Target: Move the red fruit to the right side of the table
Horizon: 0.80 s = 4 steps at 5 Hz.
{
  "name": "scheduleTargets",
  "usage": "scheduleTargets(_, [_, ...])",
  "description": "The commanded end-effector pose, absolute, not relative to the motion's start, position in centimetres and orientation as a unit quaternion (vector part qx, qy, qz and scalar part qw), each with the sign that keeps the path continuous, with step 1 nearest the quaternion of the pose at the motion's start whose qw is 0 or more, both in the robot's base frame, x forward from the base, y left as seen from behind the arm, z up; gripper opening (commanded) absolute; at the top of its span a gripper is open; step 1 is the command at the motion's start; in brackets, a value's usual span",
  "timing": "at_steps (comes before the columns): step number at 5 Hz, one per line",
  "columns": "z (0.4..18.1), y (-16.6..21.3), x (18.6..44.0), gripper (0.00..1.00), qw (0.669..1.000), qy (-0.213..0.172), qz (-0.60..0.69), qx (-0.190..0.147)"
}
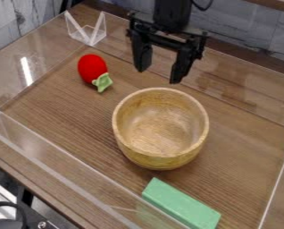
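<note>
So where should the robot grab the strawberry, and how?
Probably round its fat red middle. The strawberry lies on its side, leafy end toward the bowl, so I'd come down from above with one finger on each long side. The leaves look floppy, so they're likely a poor grip. The gripper is open.

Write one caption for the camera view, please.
Open gripper above the table, near bowl, strawberry and green block.
</note>
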<state>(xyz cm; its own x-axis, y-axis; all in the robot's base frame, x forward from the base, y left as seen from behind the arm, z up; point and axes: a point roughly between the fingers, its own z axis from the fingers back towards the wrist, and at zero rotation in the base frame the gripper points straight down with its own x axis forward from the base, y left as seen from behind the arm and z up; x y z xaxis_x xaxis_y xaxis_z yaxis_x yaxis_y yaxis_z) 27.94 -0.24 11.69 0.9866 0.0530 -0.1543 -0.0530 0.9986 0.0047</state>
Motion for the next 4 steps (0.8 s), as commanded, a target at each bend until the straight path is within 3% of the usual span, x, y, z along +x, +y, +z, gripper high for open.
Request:
scheduleTargets(1, [12.5, 0.7, 27.8, 1.0, 0.998, 0.058, 0.039, 0.001])
scheduleTargets(3, [14.3, 7.0, 27.8, 1.0, 0.996, 0.033, 0.082, 0.004])
scheduleTargets(4, [13.8, 9.7, 28.2, 1.0, 0.996, 0.025, 0.086, 0.009])
